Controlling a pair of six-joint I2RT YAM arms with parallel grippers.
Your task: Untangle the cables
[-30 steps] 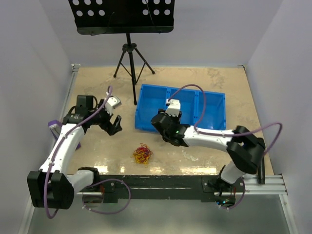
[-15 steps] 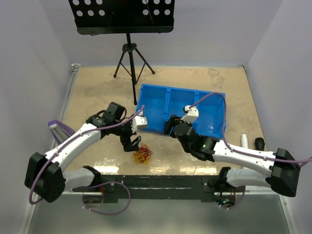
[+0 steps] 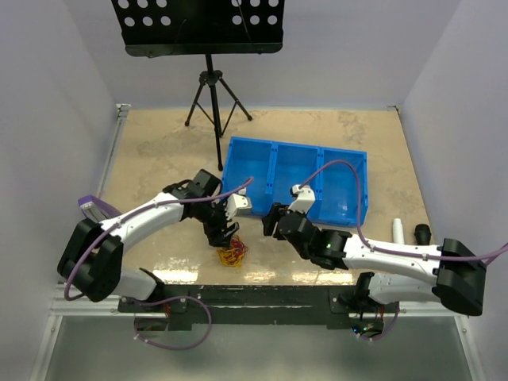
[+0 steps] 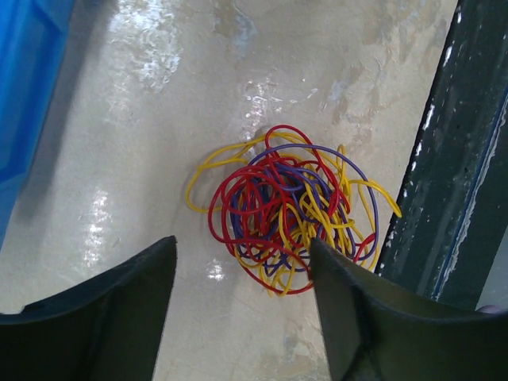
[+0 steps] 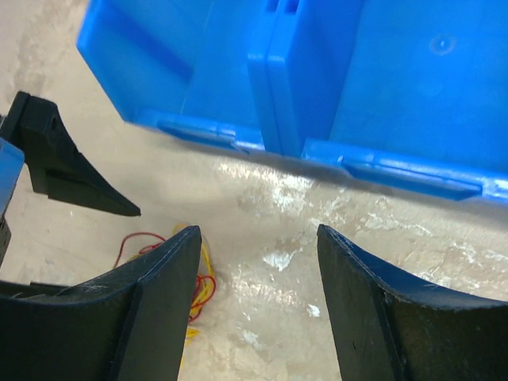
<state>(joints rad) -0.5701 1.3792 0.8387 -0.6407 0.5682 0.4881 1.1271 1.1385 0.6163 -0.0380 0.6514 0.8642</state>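
Two grippers wait close to one small tangle. The cables (image 3: 232,254) lie as a knot of red, yellow and purple strands on the table (image 3: 159,143). The knot is close to the table's near edge, just beside the dark rail (image 3: 262,294) and a little left of the middle. The left gripper (image 3: 225,235) hangs directly over the knot with its jaws apart and nothing between them. In its wrist view the tangle (image 4: 290,210) sits just ahead of the two fingers. The right gripper (image 3: 272,223) is just to the right, between the knot and the blue bin (image 3: 302,146). Its jaws are also spread and empty.

I judge that the step in hand is the first grasp. To do it well, the left gripper should come down on a loose outer loop, such as the yellow one at the knot's edge. If it takes the dense middle, the whole ball will probably lift together. The right gripper could then take a strand of another colour on the opposite side, and both could pull apart slowly. The rail is very near the knot, so a finger may strike it.

The table top is beige, mottled and glossy, and thin wires may slide on it. Pale walls close three sides, and a black music stand (image 3: 208,79) stands at the far side.
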